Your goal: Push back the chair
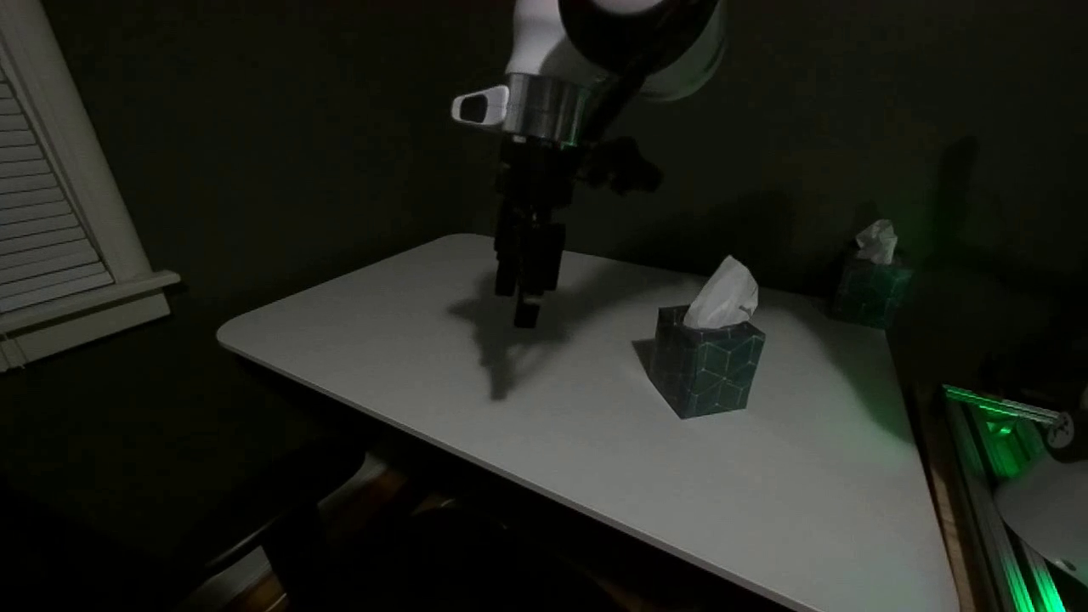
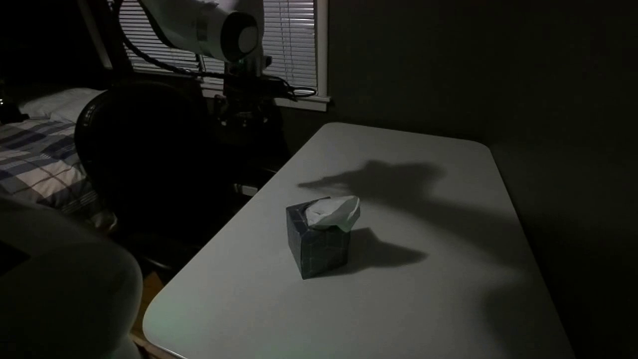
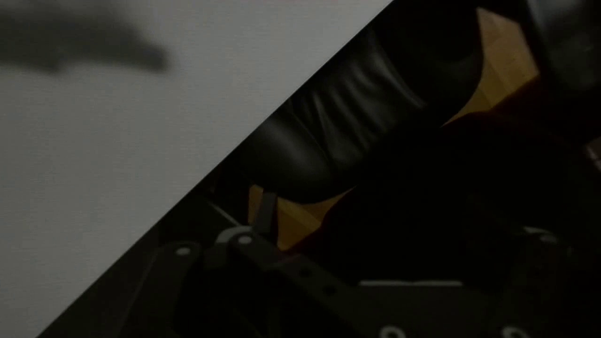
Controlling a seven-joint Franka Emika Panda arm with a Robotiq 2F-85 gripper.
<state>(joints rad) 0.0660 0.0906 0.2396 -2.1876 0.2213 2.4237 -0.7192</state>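
Observation:
The black office chair stands beside the table's long edge. Its broad rounded backrest (image 2: 144, 149) shows in an exterior view, very dark. What looks like its armrest (image 1: 297, 489) shows at the lower left of an exterior view. In the wrist view its glossy creased black leather (image 3: 357, 103) lies past the table edge, with a large dark part below it. My gripper (image 2: 244, 121) hangs just beyond the backrest's edge, off the table's side. It also shows in an exterior view (image 1: 517, 308) and the wrist view (image 3: 404, 216). Its fingers are apart, nothing seen held. Contact with the chair cannot be told.
A white table (image 1: 408, 365) fills the middle, its long edge (image 3: 206, 176) crossing the wrist view diagonally. A green tissue box (image 1: 710, 365) stands on it; another tissue box (image 1: 871, 289) is at the back right. A bed (image 2: 40, 154) and blinds (image 2: 289, 45) lie behind the chair.

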